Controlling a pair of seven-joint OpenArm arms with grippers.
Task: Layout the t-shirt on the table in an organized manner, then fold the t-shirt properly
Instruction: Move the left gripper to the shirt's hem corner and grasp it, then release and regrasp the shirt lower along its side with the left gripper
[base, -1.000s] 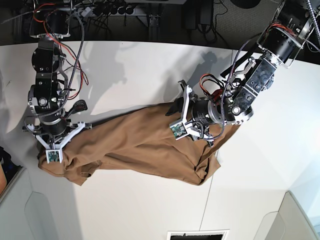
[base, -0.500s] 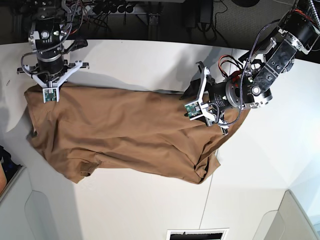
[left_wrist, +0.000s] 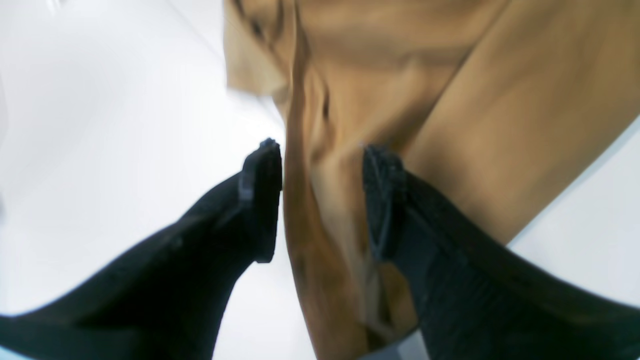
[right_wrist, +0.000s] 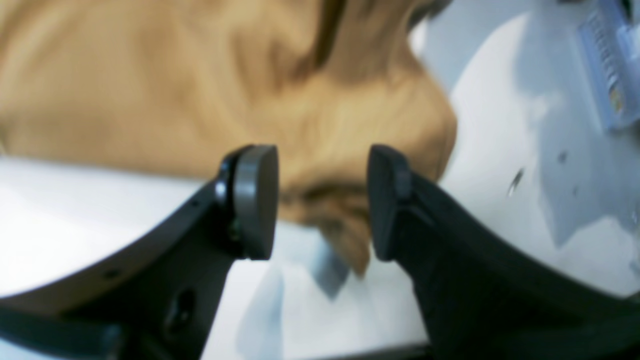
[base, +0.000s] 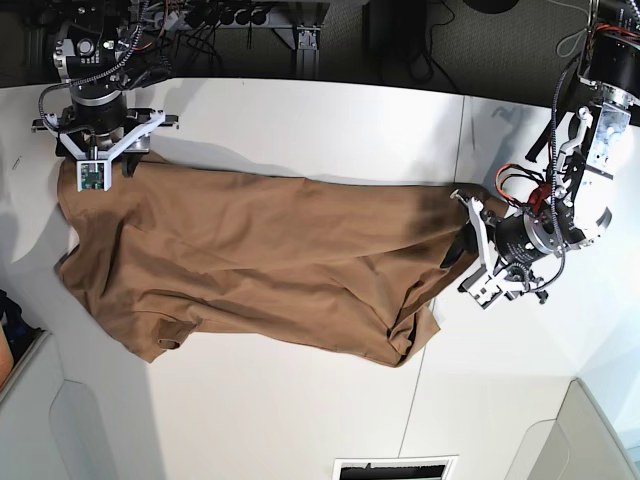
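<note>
In the left wrist view, the left gripper (left_wrist: 322, 200) has its fingers spread apart, with the tan t-shirt (left_wrist: 450, 110) in folds on the white table (left_wrist: 150, 150) behind them. In the right wrist view, the right gripper (right_wrist: 322, 202) is likewise parted and released, the cloth's wrinkled edge showing between its fingers. In the base view, the t-shirt lies wide and creased across the table, the right gripper near its far corner and the left near its opposite end.

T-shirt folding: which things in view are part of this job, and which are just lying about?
Part of the job:
- t-shirt, still rumpled
- table, under it
- left gripper, open
- right gripper, open

Just lying about:
- cables behind the table's far edge
- grey-blue object beside the shirt, too blurred to name
</note>
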